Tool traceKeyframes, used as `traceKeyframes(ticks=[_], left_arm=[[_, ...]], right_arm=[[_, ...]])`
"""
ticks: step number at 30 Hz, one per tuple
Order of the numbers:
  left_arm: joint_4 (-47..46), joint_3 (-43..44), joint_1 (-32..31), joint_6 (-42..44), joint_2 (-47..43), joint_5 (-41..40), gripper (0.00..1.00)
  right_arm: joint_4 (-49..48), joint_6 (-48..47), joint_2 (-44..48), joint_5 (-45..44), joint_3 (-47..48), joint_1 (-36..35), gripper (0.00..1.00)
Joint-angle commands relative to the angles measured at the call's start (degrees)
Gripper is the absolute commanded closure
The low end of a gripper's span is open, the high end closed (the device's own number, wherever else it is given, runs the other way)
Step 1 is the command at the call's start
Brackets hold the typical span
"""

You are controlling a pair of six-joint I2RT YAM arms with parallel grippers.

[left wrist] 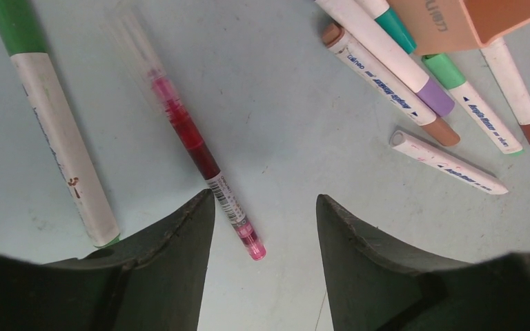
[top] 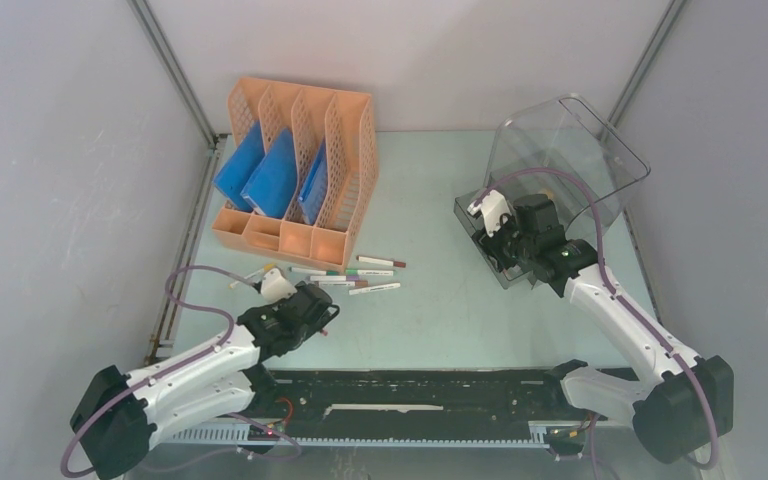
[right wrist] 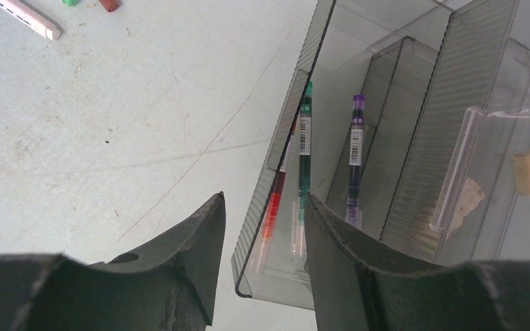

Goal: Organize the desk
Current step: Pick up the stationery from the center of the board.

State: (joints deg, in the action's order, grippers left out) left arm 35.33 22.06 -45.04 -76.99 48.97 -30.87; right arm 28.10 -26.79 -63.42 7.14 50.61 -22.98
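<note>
The pale green desk [top: 430, 300] carries a loose group of markers [top: 370, 275] in front of the orange file rack [top: 295, 170]. My left gripper [top: 325, 318] hovers low at the near left of that group. In the left wrist view it [left wrist: 266, 207] is open, and the pink end of a red pen [left wrist: 193, 145] lies on the desk between its fingers, close to the left finger [left wrist: 172, 255]. My right gripper [right wrist: 266, 203] is open above the front corner of the clear plastic box [right wrist: 414, 138], which holds a red pen [right wrist: 276, 200], a green pen [right wrist: 304, 145] and a purple pen [right wrist: 355, 152].
Blue folders [top: 270, 180] stand in the rack. A green-capped marker [left wrist: 55, 138] lies left of the red pen; several markers [left wrist: 386, 76] lie to its right by the rack's corner [left wrist: 476, 21]. The box's clear lid [top: 570, 140] stands raised. Grey walls enclose the desk.
</note>
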Motion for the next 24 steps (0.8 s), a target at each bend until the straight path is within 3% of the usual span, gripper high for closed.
traceKeyframes(ticks=[1,8,12,15,17,20,21,24], left_arm=[[0.44,0.55,1.41,-1.39,1.54,1.29,0.38],[3.31,4.16,4.43,0.26,8.31,4.6,0.37],[5.26,9.75,5.25,7.28,15.86,5.98,0.35],[7.11,13.95,5.61,9.96,23.37,7.06,0.39],[9.03,17.21,5.78,11.4,29.45,7.67,0.49],[13.17,22.5,5.92,12.75,38.9,8.24,0.84],[14.67,24.23,5.98,13.01,43.24,8.37,0.9],[16.07,27.08,5.87,14.08,50.73,9.72,0.93]], right_arm=[[-0.52,-0.87,1.46,-0.71,0.01,-0.46,0.46],[-0.57,-0.91,1.65,-0.81,0.0,-0.58,0.46],[-0.63,-0.93,1.7,-0.94,-0.03,-0.74,0.46],[-0.59,-0.99,1.78,-1.06,0.01,-0.75,0.46],[-0.58,-1.0,1.82,-1.13,0.01,-0.77,0.46],[-0.52,-1.03,1.96,-1.2,0.02,-0.77,0.46],[-0.5,-1.04,1.98,-1.24,0.02,-0.75,0.46],[-0.5,-1.07,2.15,-1.23,0.02,-0.73,0.46]])
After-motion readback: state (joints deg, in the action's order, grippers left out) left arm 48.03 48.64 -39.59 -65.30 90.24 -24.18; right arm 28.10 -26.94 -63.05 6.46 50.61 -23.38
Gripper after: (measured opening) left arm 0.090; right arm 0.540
